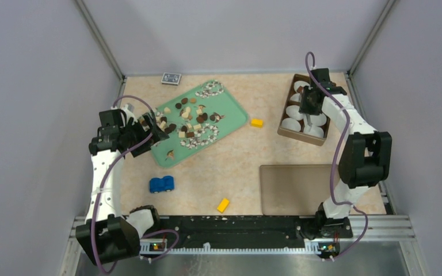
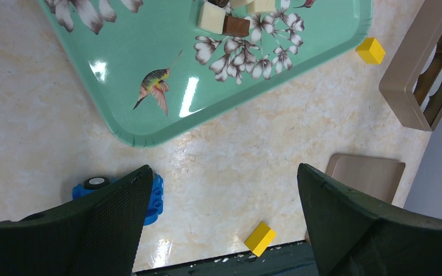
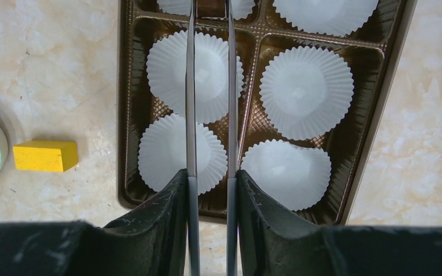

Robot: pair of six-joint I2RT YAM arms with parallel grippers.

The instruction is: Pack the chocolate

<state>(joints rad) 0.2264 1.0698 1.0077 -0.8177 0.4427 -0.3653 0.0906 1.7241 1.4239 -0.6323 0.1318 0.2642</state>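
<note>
The left hand [image 2: 221, 172] is spread wide and holds nothing, above the desk [image 2: 236, 149] by the green tray [image 2: 149, 138]. The right hand [image 3: 210, 178] is clenched on the tweezers [image 3: 190, 86] over the brown box [image 3: 380, 86]. The chocolate [image 1: 187, 118] lies on the tray.

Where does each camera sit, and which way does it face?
Top external: above and behind the robot, looking down on the table; left arm and right arm both show.
Left wrist: on the left arm, looking down through the open left pincer at the green tray corner and blue toy car.
Right wrist: on the right arm, looking down along tweezers held in the right pincer at the brown box of paper cups.
Shared: the yellow block beside the tray shows in all three views.
</note>
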